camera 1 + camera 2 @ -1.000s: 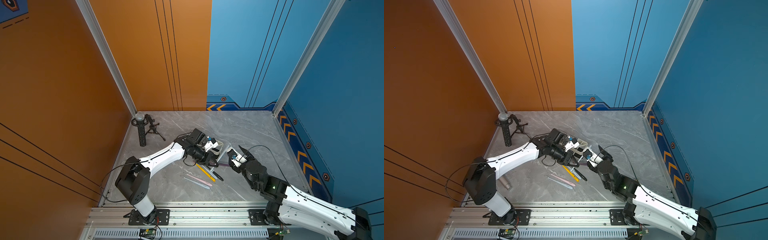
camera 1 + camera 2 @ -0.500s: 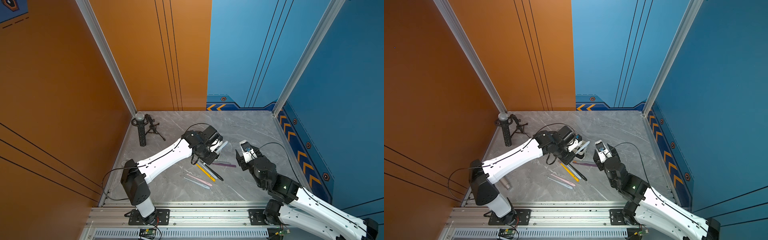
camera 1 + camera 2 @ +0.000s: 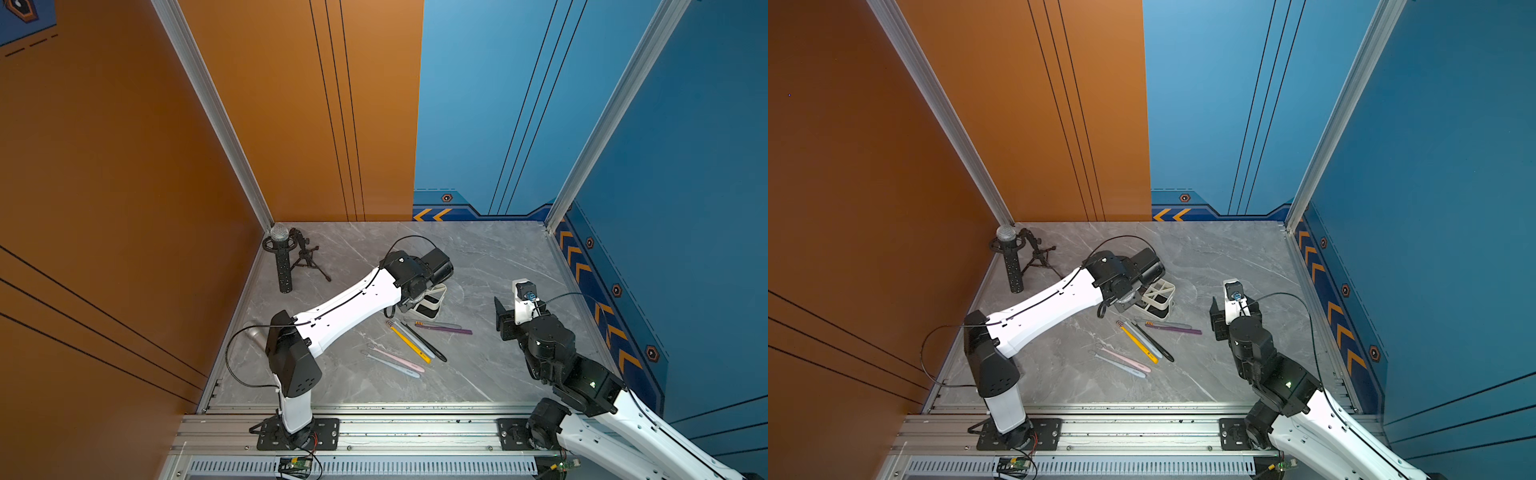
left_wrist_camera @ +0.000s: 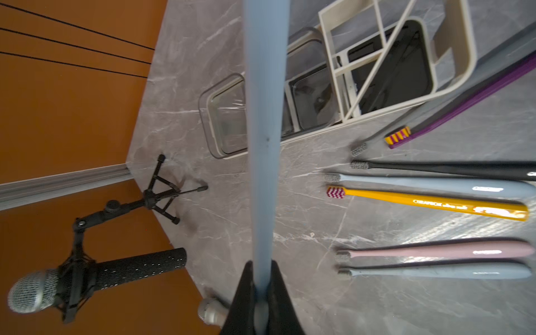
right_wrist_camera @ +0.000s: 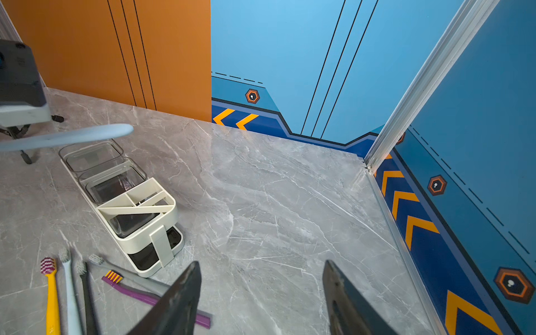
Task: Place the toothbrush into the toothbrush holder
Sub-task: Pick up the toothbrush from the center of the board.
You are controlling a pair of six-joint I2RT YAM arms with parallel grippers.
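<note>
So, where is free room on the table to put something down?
Widest bare table lies between the toothbrush holder, the rear wall and the right blue wall. A narrower strip runs between the loose toothbrushes and the front rail. Crowded: the middle, where holder, brushes and the left arm sit close together; the microphone stand takes the back left corner.

Before me is a grey marbled tabletop [image 3: 490, 266]. Near its middle stands the white toothbrush holder [image 3: 1160, 312]. Just beside it lie a grey toothbrush [image 5: 130, 272] and a purple toothbrush [image 5: 136, 293], side by side. Next to these lie a black toothbrush [image 4: 449, 168], a pale blue toothbrush [image 4: 435, 185] and a yellow toothbrush [image 4: 429, 204], close together. A pink toothbrush [image 4: 435, 251] and a second pale blue toothbrush [image 4: 435, 272] lie a little apart. In the far left corner stands a black microphone stand [image 3: 284, 266].
</note>
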